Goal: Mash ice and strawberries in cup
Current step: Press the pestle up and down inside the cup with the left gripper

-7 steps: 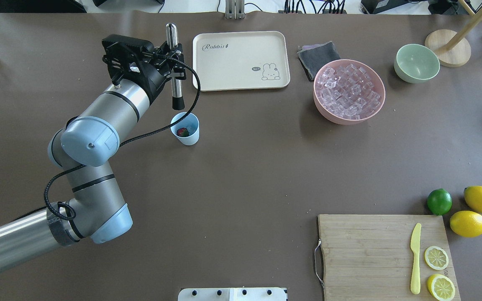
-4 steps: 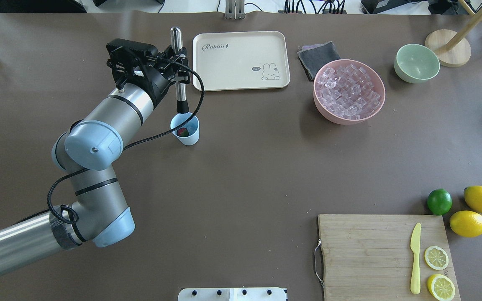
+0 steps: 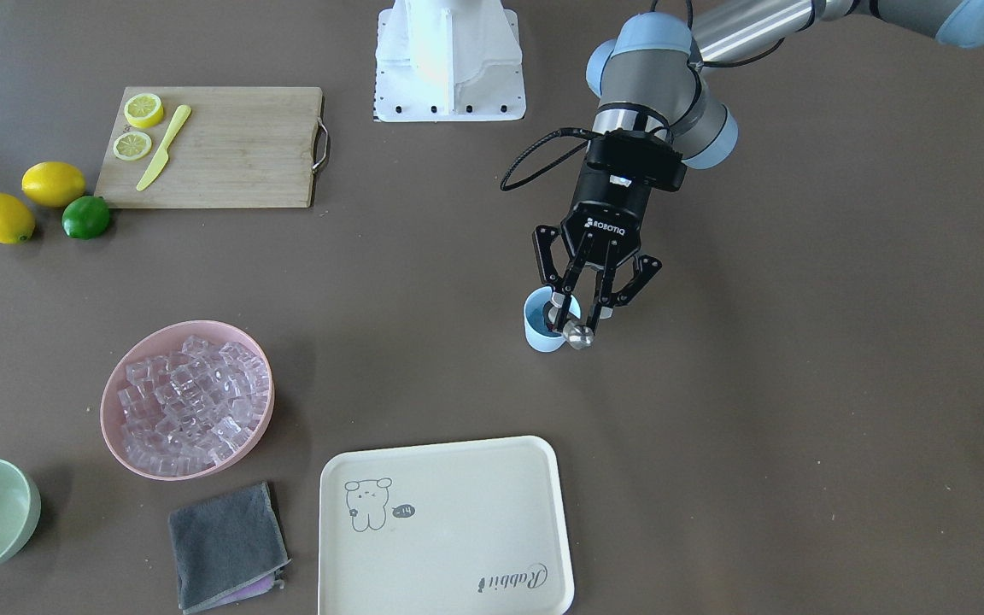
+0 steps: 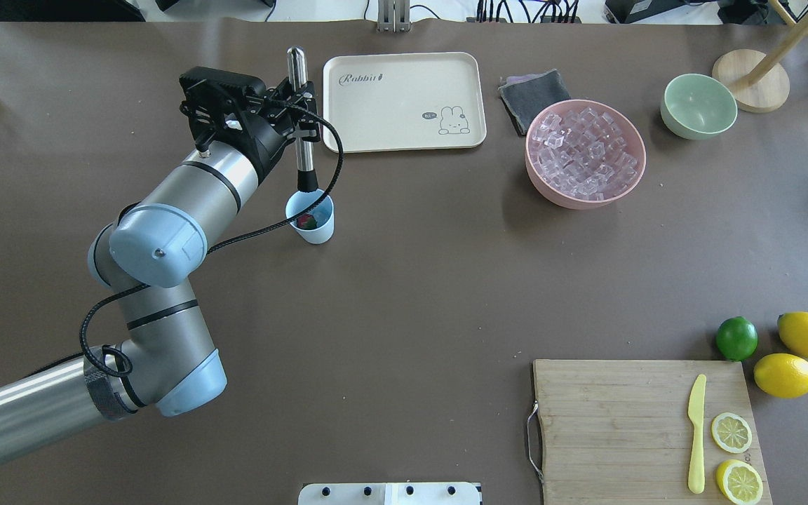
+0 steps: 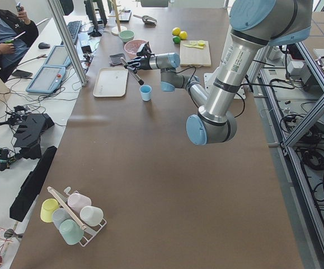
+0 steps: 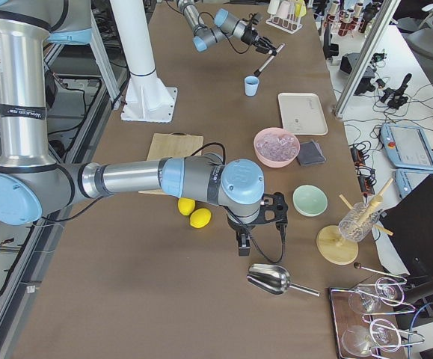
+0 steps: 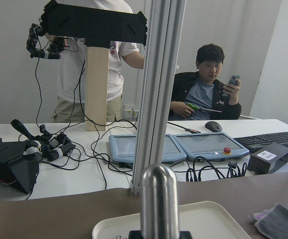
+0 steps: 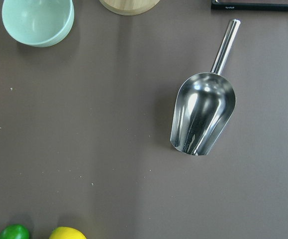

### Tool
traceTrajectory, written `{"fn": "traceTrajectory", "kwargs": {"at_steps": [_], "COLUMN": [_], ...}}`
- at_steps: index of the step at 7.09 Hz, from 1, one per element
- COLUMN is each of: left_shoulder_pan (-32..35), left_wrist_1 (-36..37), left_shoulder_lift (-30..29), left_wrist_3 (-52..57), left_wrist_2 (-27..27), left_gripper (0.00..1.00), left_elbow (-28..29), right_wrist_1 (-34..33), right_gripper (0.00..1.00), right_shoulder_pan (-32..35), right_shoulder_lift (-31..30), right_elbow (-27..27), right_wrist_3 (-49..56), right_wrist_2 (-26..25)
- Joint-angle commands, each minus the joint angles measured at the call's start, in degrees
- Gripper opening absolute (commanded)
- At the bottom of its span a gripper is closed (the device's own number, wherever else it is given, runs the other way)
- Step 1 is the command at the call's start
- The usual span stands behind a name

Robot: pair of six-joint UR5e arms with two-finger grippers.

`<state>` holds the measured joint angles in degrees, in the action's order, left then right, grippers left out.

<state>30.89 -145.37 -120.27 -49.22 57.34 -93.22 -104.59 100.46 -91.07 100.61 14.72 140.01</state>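
Left gripper (image 4: 299, 123) is clamped on a steel pestle (image 4: 297, 77), pinched around mid-shaft. The pestle leans a bit, with its black tip down at the mouth of the cup (image 4: 314, 226). I can't tell if the tip touches anything inside.

The cup stands upright on the table (image 4: 404, 280), just in front of the tray's near-left corner. The strawberry (image 4: 306, 221) sits in the bottom of the cup, red with some green showing.

The cream tray (image 4: 404, 102) lies flat beyond the cup. A grey cloth (image 4: 534, 95) is folded to its right, against the pink bowl (image 4: 541, 182). The ice (image 4: 585, 151) is heaped in that bowl, well apart from the cup. The green bowl (image 4: 698, 105) is further right.

On the near right is a cutting board (image 4: 614, 428) carrying a yellow knife (image 4: 696, 431) and two lemon slices (image 4: 731, 432). A lime (image 4: 736, 338) and two lemons (image 4: 785, 375) sit just off its far corner.

Right gripper (image 6: 250, 232) shows only in the side view, well above the table past the lemons. It's open. Its wrist camera looks straight down on a metal scoop (image 8: 202, 114) lying flat on the table.
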Motion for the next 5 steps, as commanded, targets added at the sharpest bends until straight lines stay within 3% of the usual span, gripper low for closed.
{"fn": "traceTrajectory", "kwargs": {"at_steps": [1,3,5], "left_shoulder_pan": [-0.22,-0.56,-1.26], "left_wrist_1": [0.0,-5.07,-5.27], "left_shoulder_lift": [0.12,0.13,0.13], "left_wrist_3": [-0.09,-1.76,-1.67], "left_wrist_2": [-0.04,-0.04,0.05], "left_gripper": [0.25,0.25,0.25], "left_elbow": [0.57,5.04,5.24], "right_wrist_1": [0.0,0.0,0.0], "right_gripper": [0.99,0.99,0.99], "right_shoulder_pan": [0.0,0.0,-0.09], "right_shoulder_lift": [-0.16,-0.16,-0.16], "right_elbow": [-0.06,-0.24,-0.5], "right_wrist_3": [0.05,0.05,0.05], "right_wrist_2": [0.0,0.0,0.0]}}
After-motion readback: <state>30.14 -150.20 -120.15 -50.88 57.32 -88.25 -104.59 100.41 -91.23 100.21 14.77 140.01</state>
